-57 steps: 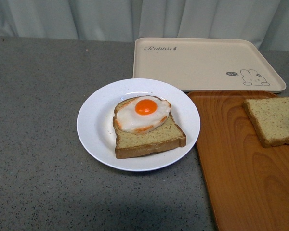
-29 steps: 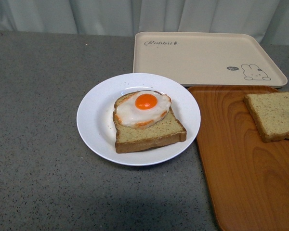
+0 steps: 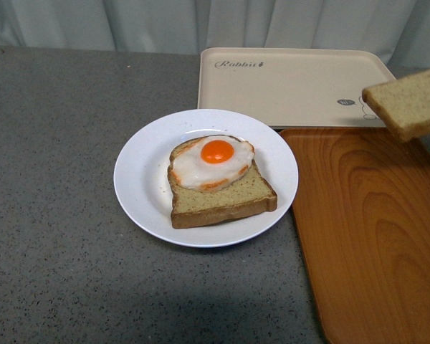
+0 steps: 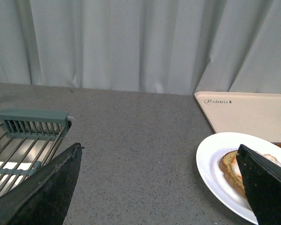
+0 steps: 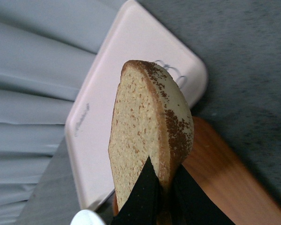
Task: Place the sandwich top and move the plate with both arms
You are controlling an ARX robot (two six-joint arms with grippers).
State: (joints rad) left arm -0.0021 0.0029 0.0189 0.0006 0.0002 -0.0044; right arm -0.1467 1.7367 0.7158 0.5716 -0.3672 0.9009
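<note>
**A:** What is seen to have changed?

**B:** The sandwich top (image 3: 408, 102) is no longer laid on the wooden tray (image 3: 373, 236) to the right of the plate (image 3: 140, 201), where it was shown half a second back. It is now lifted clear of the wood and tilted. It is held well to the right of the plate and somewhat beyond it, in front of a corner of the rabbit-print tray (image 3: 294, 82).

**A:** How is it held?

**B:** In the right wrist view the right gripper (image 5: 163, 168) is clamped on one crust edge of the slice, with a finger pressed against each face. The left gripper (image 4: 159, 147) is spread wide with nothing between its fingers, over bare counter (image 3: 57, 179) to the left of the plate.

**A:** What is meant for the task?

**B:** The pick is judged done. The carry across to the egg-topped slice (image 3: 222, 197) on the plate is left, and after it the two-armed move.

**A:** Is room found around the plate?

**B:** Its right rim is set just beside the wooden tray's edge; whether the two are touching cannot be told. Its far rim is close to the rabbit-print tray. To the left of the plate and on its near side the counter is left open, so a grip on the left rim is judged easy and one on the right rim cramped. A wire rack (image 4: 33, 123) is seen further off to the left of the plate, well apart.
</note>
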